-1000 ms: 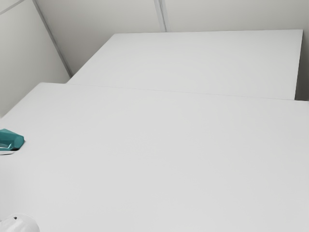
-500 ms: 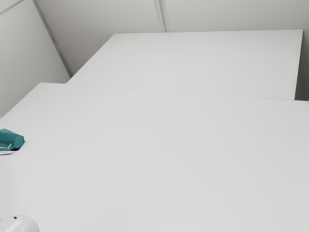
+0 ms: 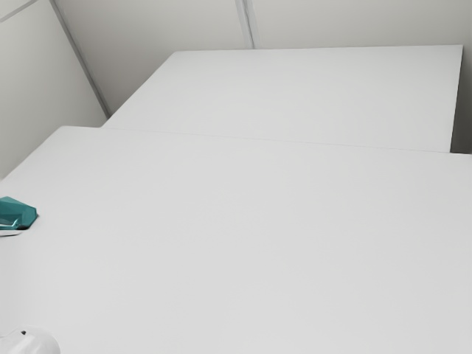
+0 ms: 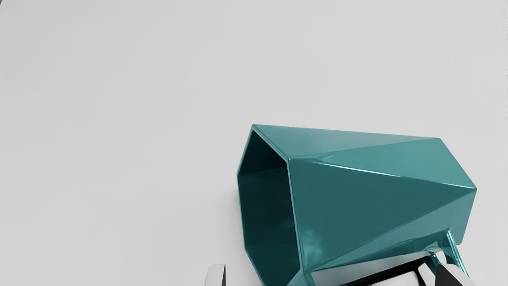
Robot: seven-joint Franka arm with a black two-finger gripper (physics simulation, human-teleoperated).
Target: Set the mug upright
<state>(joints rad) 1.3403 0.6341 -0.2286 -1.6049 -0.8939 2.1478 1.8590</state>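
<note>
The teal faceted mug (image 3: 16, 214) lies on its side at the exterior view's left edge, partly cut off. In the wrist view the mug (image 4: 369, 190) has its dark open mouth facing sideways, and its handle (image 4: 452, 250) is on the side toward my hand. My gripper (image 4: 332, 275) stands open in the wrist view, its fingertips wide apart: one beyond the mouth end, the other by the handle near the base. Neither tip can be seen pressing on the mug.
A black-and-white item (image 4: 397, 278) shows by the mug's handle, partly hidden. A rounded white part (image 3: 31, 344) is at the exterior view's lower left corner. The white table (image 3: 243, 243) adjoins another white surface (image 3: 295, 96), with pale walls behind.
</note>
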